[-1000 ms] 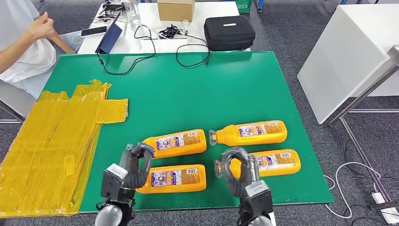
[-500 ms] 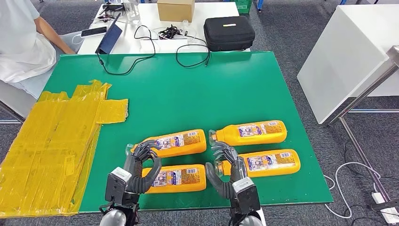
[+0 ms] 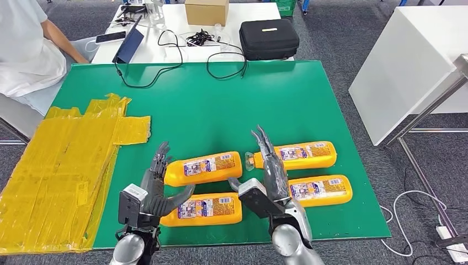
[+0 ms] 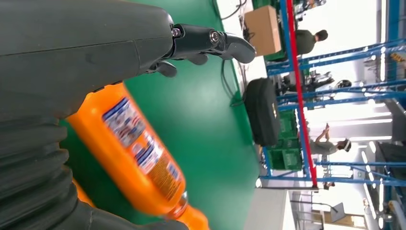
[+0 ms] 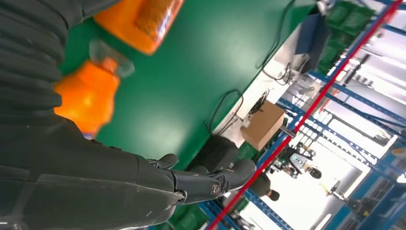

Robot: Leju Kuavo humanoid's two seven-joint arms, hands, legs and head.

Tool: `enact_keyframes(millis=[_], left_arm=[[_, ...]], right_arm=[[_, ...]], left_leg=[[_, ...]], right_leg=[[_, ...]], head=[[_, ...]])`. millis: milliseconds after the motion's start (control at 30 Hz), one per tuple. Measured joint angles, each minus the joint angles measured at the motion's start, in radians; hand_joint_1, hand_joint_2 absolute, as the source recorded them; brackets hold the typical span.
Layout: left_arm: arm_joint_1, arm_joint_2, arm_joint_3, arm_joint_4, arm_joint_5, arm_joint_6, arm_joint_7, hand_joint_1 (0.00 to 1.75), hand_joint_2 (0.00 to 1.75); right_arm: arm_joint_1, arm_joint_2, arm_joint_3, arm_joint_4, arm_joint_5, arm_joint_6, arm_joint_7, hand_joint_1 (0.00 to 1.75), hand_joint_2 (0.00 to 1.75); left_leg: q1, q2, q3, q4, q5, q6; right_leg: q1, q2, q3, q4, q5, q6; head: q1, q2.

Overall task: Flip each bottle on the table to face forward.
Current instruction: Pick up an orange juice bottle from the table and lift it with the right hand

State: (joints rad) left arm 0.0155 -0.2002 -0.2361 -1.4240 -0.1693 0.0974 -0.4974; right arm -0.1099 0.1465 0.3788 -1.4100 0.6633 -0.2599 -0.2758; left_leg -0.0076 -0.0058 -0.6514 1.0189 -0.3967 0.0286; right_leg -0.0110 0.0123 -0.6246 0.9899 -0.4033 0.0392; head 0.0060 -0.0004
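Observation:
Several orange bottles lie on their sides on the green table (image 3: 221, 105), labels up, caps pointing left. The far-left bottle (image 3: 203, 168) and near-left bottle (image 3: 205, 209) lie beside my left hand (image 3: 157, 187), which is open with fingers spread above their cap ends. My right hand (image 3: 270, 171) is open, fingers stretched straight out over the caps of the far-right bottle (image 3: 295, 155) and near-right bottle (image 3: 320, 189). In the left wrist view an orange bottle (image 4: 139, 158) lies under the hand. The right wrist view has a clear-capped bottle (image 5: 86, 96) below the palm.
A yellow taped sheet (image 3: 60, 165) covers the table's left edge. Behind the green table stand a black case (image 3: 269, 37), a cardboard box (image 3: 206, 11) and cables (image 3: 165, 61). A person (image 3: 25, 49) sits at the far left. A white table (image 3: 414, 61) stands at the right.
Both hands have uncurled from closed fists to spread fingers. The right hand has reached forward over the right bottles' caps. The bottles have not moved.

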Motion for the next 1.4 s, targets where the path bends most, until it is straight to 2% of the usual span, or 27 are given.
enact_keyframes(millis=[100, 200, 333, 500, 600, 967, 1133, 1400], left_arm=[[-0.031, 0.002, 0.028, 0.0, 0.004, -0.013, 0.006, 0.0, 1.75], [-0.067, 0.004, 0.055, 0.0, 0.016, -0.034, 0.013, 0.0, 1.75], [-0.094, 0.004, 0.075, 0.001, 0.024, -0.045, 0.017, 0.0, 1.75], [-0.115, 0.004, 0.082, 0.014, 0.033, -0.052, 0.017, 0.0, 1.75], [-0.129, 0.004, 0.083, 0.031, 0.039, -0.053, 0.017, 0.0, 1.75], [-0.16, 0.004, 0.084, 0.078, 0.057, -0.053, 0.017, 0.0, 1.75], [-0.174, 0.004, 0.084, 0.109, 0.068, -0.051, 0.012, 0.0, 1.75], [-0.18, 0.004, 0.084, 0.136, 0.072, -0.05, 0.009, 0.0, 1.75]], right_arm=[[-0.095, -0.018, 0.021, 0.075, 0.091, 0.017, 0.083, 0.0, 1.75], [-0.219, -0.035, 0.053, 0.205, 0.152, 0.073, 0.146, 0.0, 1.75], [-0.334, -0.046, 0.082, 0.357, 0.168, 0.094, 0.158, 0.0, 1.75], [-0.419, -0.052, 0.121, 0.498, 0.184, 0.158, 0.17, 0.0, 1.75], [-0.466, -0.046, 0.148, 0.591, 0.184, 0.189, 0.146, 0.0, 1.75], [-0.535, -0.005, 0.204, 0.761, 0.155, 0.244, 0.096, 0.0, 1.75], [-0.554, 0.031, 0.231, 0.79, 0.112, 0.289, 0.046, 0.0, 1.75], [-0.57, 0.048, 0.254, 0.807, 0.097, 0.305, 0.036, 0.0, 1.75]], left_leg=[[0.0, 0.001, 0.0, 0.0, 0.001, 0.0], [0.0, 0.001, 0.0, 0.0, 0.002, -0.001], [0.0, -0.002, 0.0, 0.0, 0.004, 0.0], [0.0, -0.002, -0.001, 0.0, 0.004, 0.0], [0.0, -0.002, -0.001, 0.0, 0.004, 0.0], [0.0, -0.002, -0.001, 0.0, 0.004, 0.0], [0.0, -0.002, -0.001, 0.0, 0.004, 0.0], [0.0, -0.002, -0.001, 0.0, 0.004, 0.0]], right_leg=[[0.0, 0.0, 0.0, 0.0, 0.002, -0.002], [0.0, 0.0, 0.0, 0.0, 0.003, -0.001], [0.0, -0.002, 0.0, 0.0, 0.003, -0.001], [0.0, -0.002, 0.0, 0.0, 0.003, -0.001], [0.0, -0.002, 0.0, 0.0, 0.003, -0.001], [0.0, -0.002, 0.0, 0.0, 0.003, -0.001], [0.0, -0.002, -0.001, 0.0, 0.003, -0.001], [0.0, -0.002, -0.001, 0.0, 0.003, -0.001]], head=[[0.0, 0.0], [0.0, 0.0], [0.0, 0.0], [0.0, 0.0], [0.0, 0.0], [0.0, 0.0], [0.0, 0.0], [0.0, 0.0]])
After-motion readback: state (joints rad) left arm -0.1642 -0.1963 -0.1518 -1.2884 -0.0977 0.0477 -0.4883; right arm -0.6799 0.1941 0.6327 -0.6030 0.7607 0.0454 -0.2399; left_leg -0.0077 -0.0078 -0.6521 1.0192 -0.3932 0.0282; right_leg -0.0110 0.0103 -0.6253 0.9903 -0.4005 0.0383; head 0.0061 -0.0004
